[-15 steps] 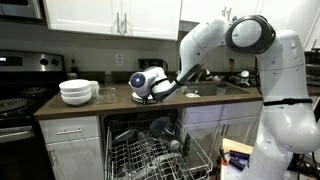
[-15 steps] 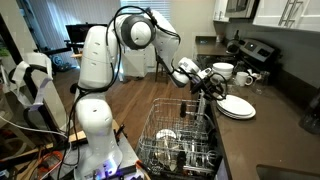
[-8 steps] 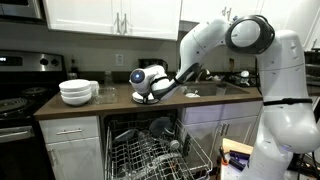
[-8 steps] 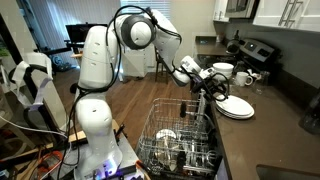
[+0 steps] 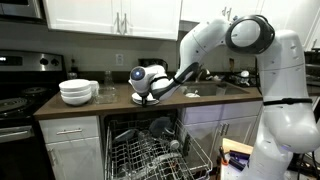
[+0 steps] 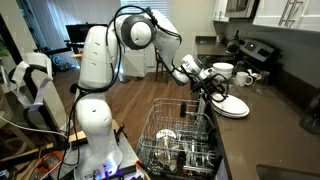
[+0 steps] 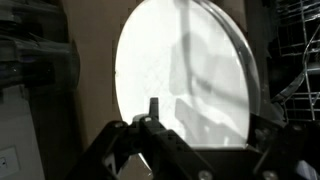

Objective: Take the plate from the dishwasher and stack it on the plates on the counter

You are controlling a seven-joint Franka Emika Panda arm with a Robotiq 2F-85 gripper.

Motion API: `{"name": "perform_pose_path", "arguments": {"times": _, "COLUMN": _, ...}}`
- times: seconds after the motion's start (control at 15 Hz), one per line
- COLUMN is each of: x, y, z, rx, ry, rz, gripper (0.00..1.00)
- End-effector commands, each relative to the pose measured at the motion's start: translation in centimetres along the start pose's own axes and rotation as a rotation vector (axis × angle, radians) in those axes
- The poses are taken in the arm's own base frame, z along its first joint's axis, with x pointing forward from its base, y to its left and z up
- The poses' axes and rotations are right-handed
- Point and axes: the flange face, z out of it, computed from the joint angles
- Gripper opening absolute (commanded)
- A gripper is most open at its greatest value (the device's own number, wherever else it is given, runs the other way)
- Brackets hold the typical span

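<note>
A stack of white plates sits on the counter in both exterior views (image 5: 141, 98) (image 6: 237, 106). My gripper (image 5: 147, 88) (image 6: 214, 88) hovers right over the stack, pointing down at it. In the wrist view the top plate (image 7: 190, 60) fills the picture face-on, below my gripper (image 7: 207, 118). One fingertip (image 7: 152, 106) and the other at the right stand wide apart, over the plate's near rim, with nothing held between them. The open dishwasher's pulled-out rack (image 5: 150, 155) (image 6: 180, 135) holds several dishes.
Stacked white bowls (image 5: 78, 92) (image 6: 222, 70) stand further along the counter, towards the stove (image 5: 15, 100). The dishwasher door and rack stick out below the counter edge. A sink area with clutter (image 5: 235, 78) lies behind the arm.
The gripper has shifted only slightly above the plate stack. The stack and the rack have not moved.
</note>
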Motion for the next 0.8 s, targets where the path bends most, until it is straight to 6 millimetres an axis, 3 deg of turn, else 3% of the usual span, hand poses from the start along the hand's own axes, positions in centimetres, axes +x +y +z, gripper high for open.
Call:
{"name": "perform_pose_path", "arguments": {"times": 0.0, "x": -0.3, "y": -0.6, "z": 0.6, "rx": 0.045, "ry": -0.012, "rz": -0.034, "gripper": 0.71}}
{"name": "perform_pose_path", "arguments": {"times": 0.33, "x": -1.2, "y": 0.2, "z": 1.5, "rx": 0.046, "ry": -0.038, "rz": -0.023, "gripper": 0.76}}
{"name": "perform_pose_path", "arguments": {"times": 0.73, "x": -1.8, "y": 1.4, "z": 1.8, "rx": 0.051, "ry": -0.057, "rz": -0.006, "gripper": 0.75}}
